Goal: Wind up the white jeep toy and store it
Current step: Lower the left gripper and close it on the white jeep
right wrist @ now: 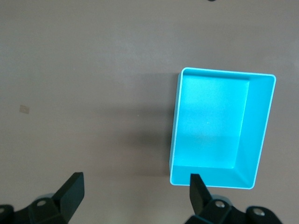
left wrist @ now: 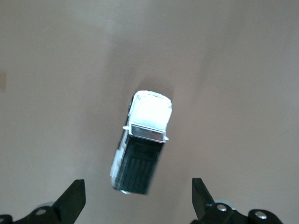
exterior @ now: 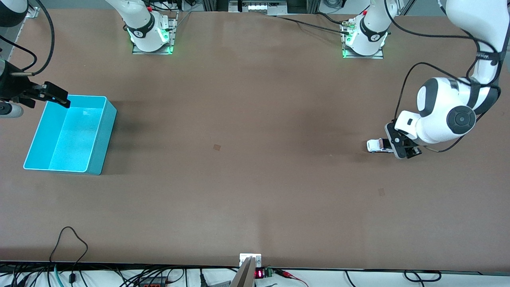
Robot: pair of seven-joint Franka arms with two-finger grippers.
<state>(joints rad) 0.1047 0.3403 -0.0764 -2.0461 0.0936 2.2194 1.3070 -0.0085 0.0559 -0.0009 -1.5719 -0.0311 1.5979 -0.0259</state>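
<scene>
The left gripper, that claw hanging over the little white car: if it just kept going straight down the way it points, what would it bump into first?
Most likely the white jeep toy. The left gripper points down with its fingers open, and the toy sits between them on the bare table. How high it hangs is hard to judge.

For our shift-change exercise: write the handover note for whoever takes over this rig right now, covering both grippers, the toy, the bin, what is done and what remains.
Left gripper: open, directly above the white jeep toy, fingers spread to either side, not gripping.
Right gripper: open and holding nothing, waiting over the table by the cyan bin.
The jeep stands on its wheels on the table at the left arm's end. The bin sits at the right arm's end, with nothing in it.
Done: left gripper lined up over the jeep.
Left: grasp the jeep, wind it, store it in the bin.
</scene>
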